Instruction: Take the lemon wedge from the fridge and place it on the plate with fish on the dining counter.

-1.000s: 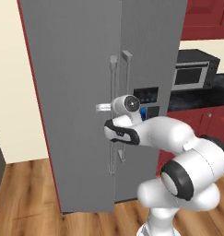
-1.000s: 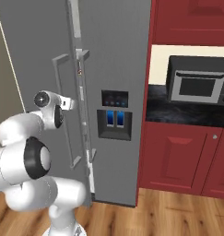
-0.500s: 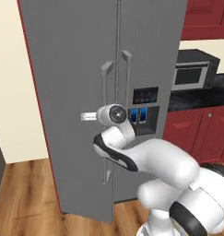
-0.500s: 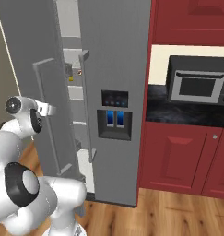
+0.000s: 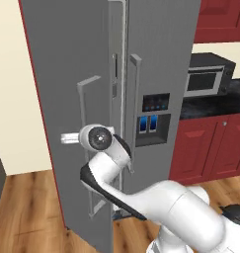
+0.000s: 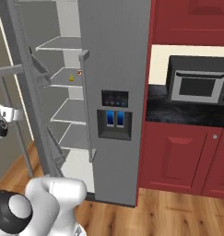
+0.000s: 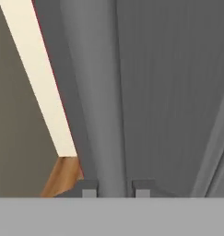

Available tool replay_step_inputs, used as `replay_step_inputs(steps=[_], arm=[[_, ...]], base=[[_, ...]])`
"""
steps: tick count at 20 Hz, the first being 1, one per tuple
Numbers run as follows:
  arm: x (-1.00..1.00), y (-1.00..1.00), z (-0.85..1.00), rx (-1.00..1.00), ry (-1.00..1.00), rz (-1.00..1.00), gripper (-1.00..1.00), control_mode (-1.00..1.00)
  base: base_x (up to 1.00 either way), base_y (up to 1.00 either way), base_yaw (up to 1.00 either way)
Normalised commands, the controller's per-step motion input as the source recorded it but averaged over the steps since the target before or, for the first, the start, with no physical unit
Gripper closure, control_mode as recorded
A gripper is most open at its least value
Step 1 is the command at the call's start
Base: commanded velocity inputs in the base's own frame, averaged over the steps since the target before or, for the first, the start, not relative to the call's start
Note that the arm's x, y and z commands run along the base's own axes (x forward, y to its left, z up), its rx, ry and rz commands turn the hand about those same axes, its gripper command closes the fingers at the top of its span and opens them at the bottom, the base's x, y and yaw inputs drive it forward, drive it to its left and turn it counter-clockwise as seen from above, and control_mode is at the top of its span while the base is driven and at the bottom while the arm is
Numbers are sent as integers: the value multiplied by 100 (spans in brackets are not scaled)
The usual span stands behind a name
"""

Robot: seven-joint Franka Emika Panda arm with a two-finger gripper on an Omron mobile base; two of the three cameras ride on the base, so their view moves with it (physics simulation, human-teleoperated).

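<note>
My hand clamps the left door's handle so the fridge swings open, baring the lemon.

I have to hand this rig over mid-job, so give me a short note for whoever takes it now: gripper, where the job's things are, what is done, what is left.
Gripper: closed around the left door handle of the fridge.
Left door: swung open, shelves exposed in the right base view.
Lemon wedge: small yellow piece on a middle shelf, a small red thing beside it.
Done: door opened.
Left: release the handle, reach in, pick the wedge, drive to the dining counter and set it on the plate with fish.
</note>
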Motion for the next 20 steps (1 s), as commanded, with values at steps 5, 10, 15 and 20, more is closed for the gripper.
replay_step_inputs(steps=[5, 10, 15, 20], arm=[[-100, -18, -11, -8, -2, 0, -100, -100], [-100, -60, -6, -2, -15, -1, -100, -100], [-43, -98, 63, 2, 18, -1, -100, -100], [61, -84, 62, 17, 45, 14, -100, -100]], base=[[0, 0, 0], [0, 0, 0], [0, 0, 0], [0, 0, 0]])
